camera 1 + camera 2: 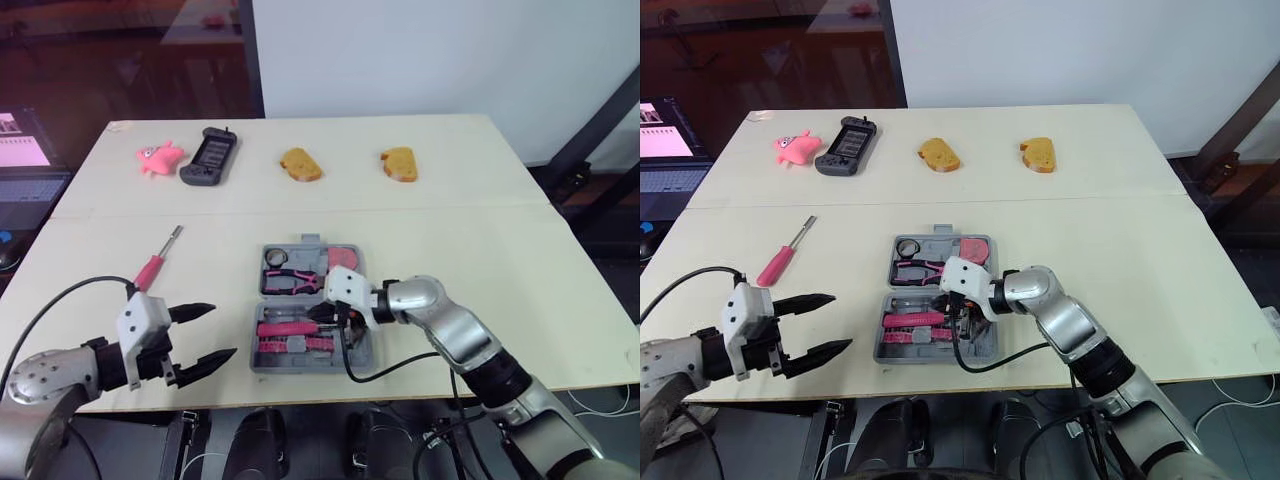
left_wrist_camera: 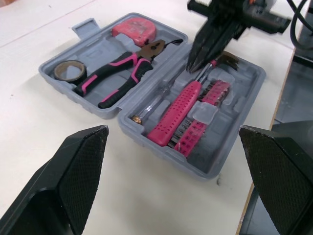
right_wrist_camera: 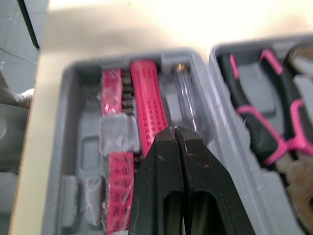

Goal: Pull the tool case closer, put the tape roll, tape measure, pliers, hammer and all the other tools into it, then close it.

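One tool lies outside the tool case. In the left eye view you can see the pink screwdriver on the tabletop, off to the case's left and well apart from it. The case sits open near the front edge, between the arms. The left gripper hovers near the front left edge, and the right gripper reaches into the near half of the case. The right eye view gives you the far half: the tape roll, the pliers and the tape measure, each in its own moulded slot. The left wrist view shows the left fingers spread wide with nothing between them. Beyond them the hammer lies in the near half beside a clear-handled driver and a rack of bits. The right gripper's tips point down at the hammer's head end, though you cannot tell whether they touch it. In the right wrist view the right fingers are pressed together, pinching nothing, just over the pink handle. I judge the packing step nearly done, with the case already close and the hammer apparently seated. Your next move probably calls for lifting the right arm clear of the case. Then bring the spread left fingers over the screwdriver's handle, close on it and carry it to a free slot. Only after that fold the lid shut.
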`<state>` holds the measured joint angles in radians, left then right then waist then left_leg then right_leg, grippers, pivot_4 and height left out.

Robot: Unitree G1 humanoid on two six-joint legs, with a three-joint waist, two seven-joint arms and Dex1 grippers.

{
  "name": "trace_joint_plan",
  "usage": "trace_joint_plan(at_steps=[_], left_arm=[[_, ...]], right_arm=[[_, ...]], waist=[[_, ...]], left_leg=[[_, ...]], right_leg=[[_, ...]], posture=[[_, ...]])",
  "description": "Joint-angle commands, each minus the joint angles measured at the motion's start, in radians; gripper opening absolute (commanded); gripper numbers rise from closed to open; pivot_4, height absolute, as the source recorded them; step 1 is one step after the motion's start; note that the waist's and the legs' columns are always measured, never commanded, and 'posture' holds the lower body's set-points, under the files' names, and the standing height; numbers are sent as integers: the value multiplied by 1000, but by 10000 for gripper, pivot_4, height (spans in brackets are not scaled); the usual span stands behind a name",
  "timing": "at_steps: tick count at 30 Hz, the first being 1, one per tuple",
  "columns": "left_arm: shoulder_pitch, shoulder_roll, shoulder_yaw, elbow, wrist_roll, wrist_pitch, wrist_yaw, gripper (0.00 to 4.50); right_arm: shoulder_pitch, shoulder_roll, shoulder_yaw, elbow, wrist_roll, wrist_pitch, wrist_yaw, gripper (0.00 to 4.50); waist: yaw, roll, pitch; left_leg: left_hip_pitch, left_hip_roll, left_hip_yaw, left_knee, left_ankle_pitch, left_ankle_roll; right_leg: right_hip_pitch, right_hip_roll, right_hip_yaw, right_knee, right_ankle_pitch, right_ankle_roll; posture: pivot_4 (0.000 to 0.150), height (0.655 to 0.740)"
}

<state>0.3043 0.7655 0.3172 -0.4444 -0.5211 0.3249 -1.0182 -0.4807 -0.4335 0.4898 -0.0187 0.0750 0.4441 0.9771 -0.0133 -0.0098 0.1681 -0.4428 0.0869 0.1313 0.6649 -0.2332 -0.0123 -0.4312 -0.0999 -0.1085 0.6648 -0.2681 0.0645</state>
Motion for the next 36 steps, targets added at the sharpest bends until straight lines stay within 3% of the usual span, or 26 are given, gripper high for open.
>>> trace_joint_plan(at_steps=[1,22,36], left_arm=[[6,12,32,-33,-6,-11,5,45000],[27,23,18,-30,27,-23,1,45000],[60,25,29,-33,48,-30,-11,45000]], right_arm=[[-8,23,8,15,-13,-15,-2,533],[42,66,46,141,-49,5,-15,533],[54,118,40,266,-25,49,15,533]], waist=[[-1,0,0],[0,0,-1],[-5,-2,-7]], left_leg=[[0,0,0,0,0,0],[1,0,0,0,0,0],[10,2,0,-3,0,-1]], right_leg=[[0,0,0,0,0,0],[1,0,0,0,0,0],[4,1,0,0,-1,-2]], posture=[[1500,7188],[1500,7188],[1500,7188]])
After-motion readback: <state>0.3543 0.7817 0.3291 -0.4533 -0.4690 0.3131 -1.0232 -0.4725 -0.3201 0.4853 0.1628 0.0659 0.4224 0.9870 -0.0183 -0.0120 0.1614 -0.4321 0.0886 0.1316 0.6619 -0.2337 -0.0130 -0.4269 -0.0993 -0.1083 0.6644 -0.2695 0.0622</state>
